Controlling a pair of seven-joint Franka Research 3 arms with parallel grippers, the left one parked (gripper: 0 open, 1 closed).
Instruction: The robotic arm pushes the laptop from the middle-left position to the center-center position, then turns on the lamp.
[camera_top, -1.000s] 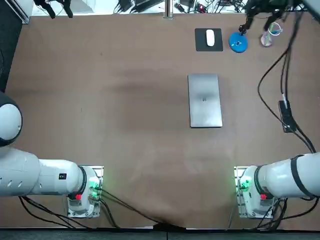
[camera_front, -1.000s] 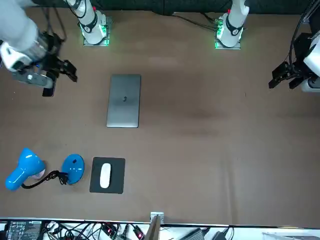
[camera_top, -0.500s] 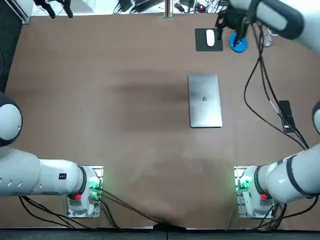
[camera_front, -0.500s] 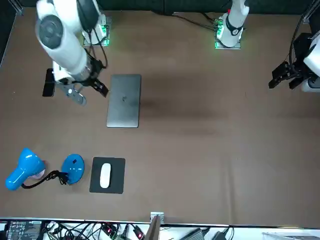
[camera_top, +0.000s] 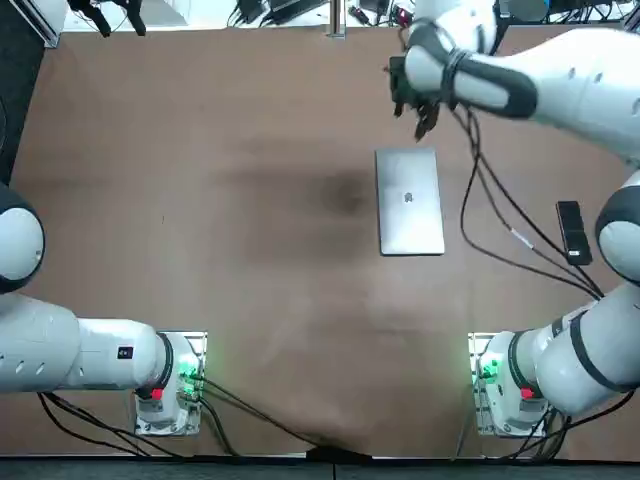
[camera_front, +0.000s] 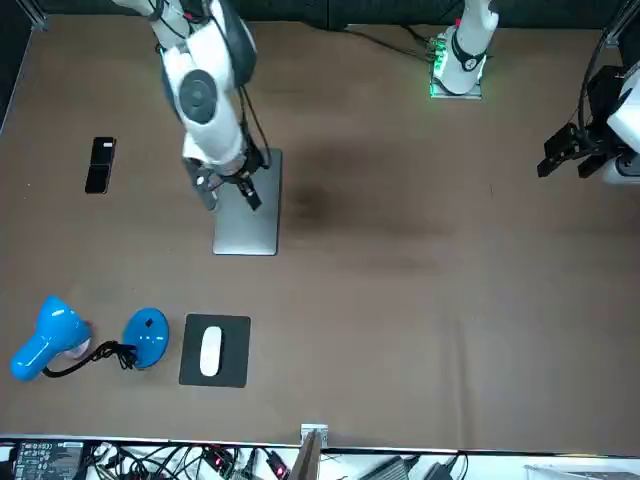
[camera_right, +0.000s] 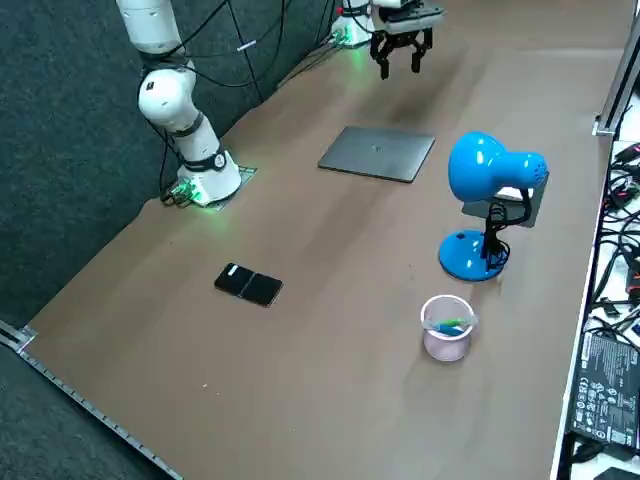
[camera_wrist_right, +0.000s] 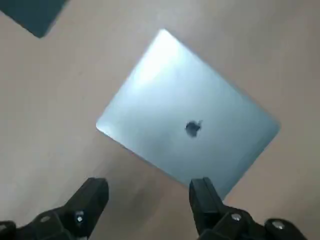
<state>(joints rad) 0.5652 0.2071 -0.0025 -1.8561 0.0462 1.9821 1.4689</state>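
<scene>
Since half a second ago the right gripper (camera_top: 413, 113) has swung from the phone side of the laptop to hover above the table (camera_top: 200, 150) just off the laptop's (camera_top: 410, 201) far short edge. Its fingers (camera_wrist_right: 93, 196) are spread wide, empty and clear of the lid. The closed laptop lies flat and unmoved, slightly to the robot's right of the table's middle. The mouse pad (camera_front: 232, 364) and phone (camera_front: 99, 164) lie farther out.

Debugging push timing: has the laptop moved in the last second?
No. In the front view the laptop keeps its offset from the mouse pad; the open right gripper hovers near it.
</scene>
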